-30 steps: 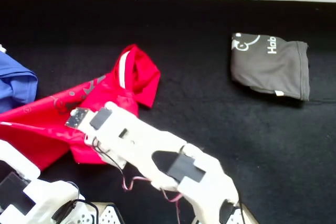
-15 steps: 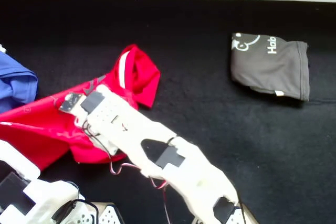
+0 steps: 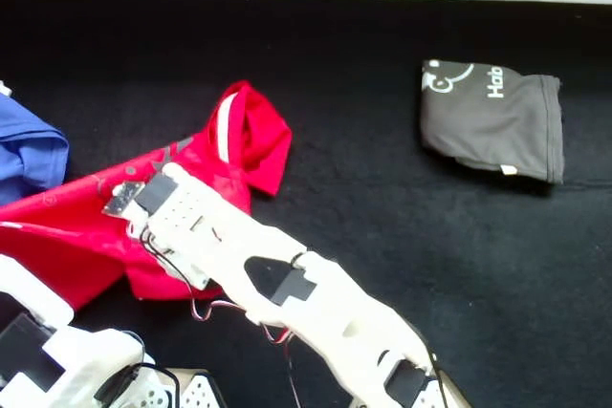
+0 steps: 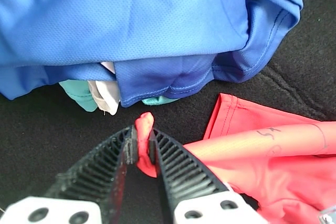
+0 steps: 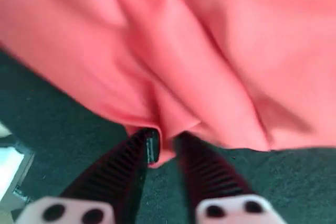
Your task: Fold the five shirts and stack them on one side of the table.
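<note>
The right claw [image 5: 164, 148] has slid farther across the crumpled red fabric shirt [image 3: 67, 246], its fingers nearly together, pinching a fold beneath. The left claw [image 4: 140, 141], nearly closed, nips the shirt's corner.

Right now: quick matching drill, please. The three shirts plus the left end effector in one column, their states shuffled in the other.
Things
1. red shirt
2. blue shirt
3. grey shirt
4. left end effector

States
A. shut on a red corner
B. folded, lying apart from the rest
C. spread out, not folded
D. bunched up at the high view's left edge

Pairs: 1-C, 2-D, 3-B, 4-A
</note>
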You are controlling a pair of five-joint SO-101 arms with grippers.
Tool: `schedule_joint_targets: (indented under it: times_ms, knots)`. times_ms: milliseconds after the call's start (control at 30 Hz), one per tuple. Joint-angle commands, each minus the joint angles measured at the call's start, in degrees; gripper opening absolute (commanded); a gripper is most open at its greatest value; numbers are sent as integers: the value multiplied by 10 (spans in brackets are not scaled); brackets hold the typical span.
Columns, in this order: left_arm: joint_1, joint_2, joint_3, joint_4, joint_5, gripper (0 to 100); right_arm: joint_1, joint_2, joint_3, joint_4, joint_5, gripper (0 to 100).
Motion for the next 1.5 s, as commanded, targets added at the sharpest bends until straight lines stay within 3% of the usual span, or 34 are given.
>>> schedule_joint_targets:
  times_ms: [0, 300, 567, 867, 1067, 1233, 1467]
  knots:
    - [0, -9, -7, -8, -4, 9, 29, -6, -26, 14, 21, 5]
    - [35, -4, 64, -4, -4, 9, 175, -88, -30, 15, 23, 6]
    - [203, -10, 128, 55, 0, 9, 347, -229, -31, 14, 23, 6]
    - [349, -10, -79, 127, 55, 9, 522, -373, -32, -44, 23, 6]
    - [412, -10, -264, 202, 70, 9, 546, -495, -32, -74, 23, 6]
    - [413, -11, -407, 229, 82, 9, 549, -593, -32, -84, 24, 6]
    - [407, -92, -465, 228, 81, 9, 554, -720, -31, -121, 79, 6]
